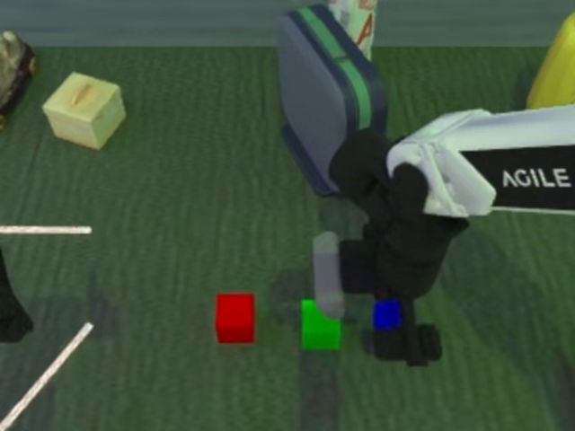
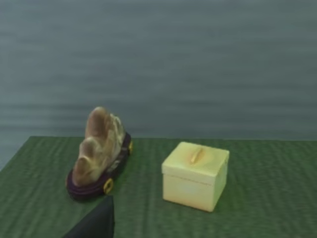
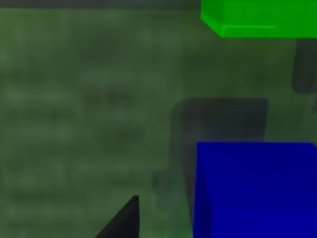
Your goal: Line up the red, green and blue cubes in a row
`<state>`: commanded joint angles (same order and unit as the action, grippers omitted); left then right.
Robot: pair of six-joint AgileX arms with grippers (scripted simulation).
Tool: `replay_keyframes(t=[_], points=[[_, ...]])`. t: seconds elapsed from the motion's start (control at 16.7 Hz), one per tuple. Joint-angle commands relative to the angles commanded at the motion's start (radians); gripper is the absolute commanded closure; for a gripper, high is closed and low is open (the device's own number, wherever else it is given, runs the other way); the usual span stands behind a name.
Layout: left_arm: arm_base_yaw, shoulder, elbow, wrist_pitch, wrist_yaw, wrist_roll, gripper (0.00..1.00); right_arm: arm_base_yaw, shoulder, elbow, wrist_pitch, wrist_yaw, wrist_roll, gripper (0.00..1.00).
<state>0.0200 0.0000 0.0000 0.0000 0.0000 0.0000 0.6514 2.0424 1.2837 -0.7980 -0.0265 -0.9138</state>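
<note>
Right hand [image 1: 388,330] in the top view sits lower centre-right, arm reaching in from the right edge, over the blue cube [image 1: 386,314]; grip state can't be told. Green cube [image 1: 320,325] just left, red cube [image 1: 235,318] further left. Left arm parked at left edge. Left wrist view: cream block [image 2: 196,175] on green surface [image 2: 267,198]. Right wrist view: blue cube lower right, green cube upper right.

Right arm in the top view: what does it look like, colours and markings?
The right arm has a white shell with a black panel lettered "AGILE" in white. Its wrist and claw are black and blocky. The left arm shows only as a black shape at the table's left edge.
</note>
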Motion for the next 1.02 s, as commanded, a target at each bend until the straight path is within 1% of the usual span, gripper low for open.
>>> replay_keyframes(t=[0.54, 0.84, 1.02], points=[[0.0, 0.0, 0.0, 0.0, 0.0, 0.0, 0.0, -0.002, -0.006, 0.014, -0.017, 0.0, -0.001, 0.0], [0.0, 0.0, 0.0, 0.0, 0.0, 0.0, 0.0, 0.003, -0.076, 0.115, -0.204, -0.001, -0.009, 0.0], [0.0, 0.0, 0.0, 0.0, 0.0, 0.0, 0.0, 0.001, -0.106, 0.147, -0.252, -0.001, -0.008, 0.0]])
